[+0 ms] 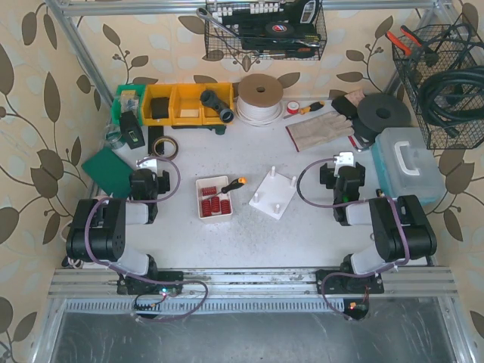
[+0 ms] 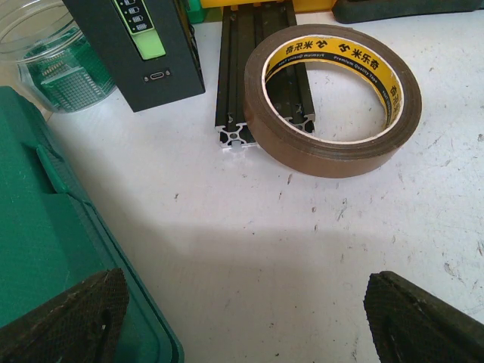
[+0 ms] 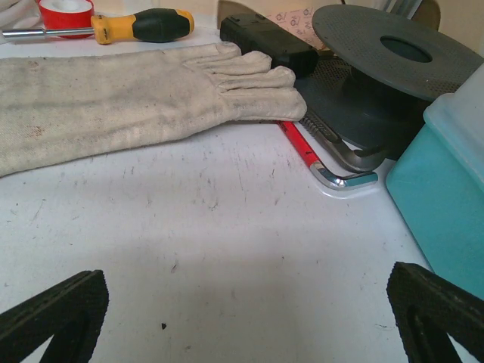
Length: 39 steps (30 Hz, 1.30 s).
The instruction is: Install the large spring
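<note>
Jaws on both arms are spread wide, parked low over the tabletop [image 1: 302, 234]. The red springs [image 1: 212, 206] are sitting in the little white tray [image 1: 199, 189] mid-tabletop, just beside the white pegged plate [image 1: 273, 198].

Inside the tape roll [image 2: 321, 155]: black Chinese characters on yellow; smaller print unreadable.

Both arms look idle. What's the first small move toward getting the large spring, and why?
Probably swing the left gripper right, over the white tray. Both grippers are open and empty, the left over bare table by the tape roll, the right gripper near the glove. The red springs lie in that tray, seemingly nearer the left gripper. Which is large isn't discernible yet.
</note>
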{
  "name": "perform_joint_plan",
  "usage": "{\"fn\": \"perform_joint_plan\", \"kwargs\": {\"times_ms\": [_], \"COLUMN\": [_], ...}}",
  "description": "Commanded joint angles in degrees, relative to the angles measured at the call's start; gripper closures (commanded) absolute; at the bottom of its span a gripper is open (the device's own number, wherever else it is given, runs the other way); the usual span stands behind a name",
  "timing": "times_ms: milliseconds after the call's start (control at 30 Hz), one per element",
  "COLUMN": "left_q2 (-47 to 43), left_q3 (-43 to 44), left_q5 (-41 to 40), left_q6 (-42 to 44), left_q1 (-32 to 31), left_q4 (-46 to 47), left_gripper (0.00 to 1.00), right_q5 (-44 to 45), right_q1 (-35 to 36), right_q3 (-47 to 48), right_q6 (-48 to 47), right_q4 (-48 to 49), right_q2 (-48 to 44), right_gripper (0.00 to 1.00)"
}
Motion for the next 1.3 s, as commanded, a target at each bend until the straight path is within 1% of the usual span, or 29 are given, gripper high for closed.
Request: {"fn": "perform_joint_plan", "kwargs": {"times_ms": [0, 1100, 1200, 1267], "left_q2": [-0.9, -0.91, -1.13, -1.3], "left_q3": [1.15, 1.11, 0.5, -0.35], "left_q5": [0.69, 0.51, -0.6, -3.7], "left_q6": [-0.49, -0.49, -0.36, 0.1], "left_q1": [-0.09, -0.17, -0.6, -2.06], "left_q4": [0.88, 0.88, 1.63, 3.17], "left_gripper": [0.12, 0.12, 0.12, 0.12], "right_q5": [-0.65, -0.63, -0.65, -0.61], "right_q1": [-0.05, -0.07, -0.1, -0.06], "right_q3": [1.14, 1.08, 1.06, 0.93], "right_q6": [0.77, 0.77, 0.77, 0.77], "right_q4": [0.59, 0.69, 0.69, 0.77], "right_q2": [-0.58, -0.6, -0.57, -0.65], "right_gripper": [0.0, 0.0, 0.0, 0.0]}}
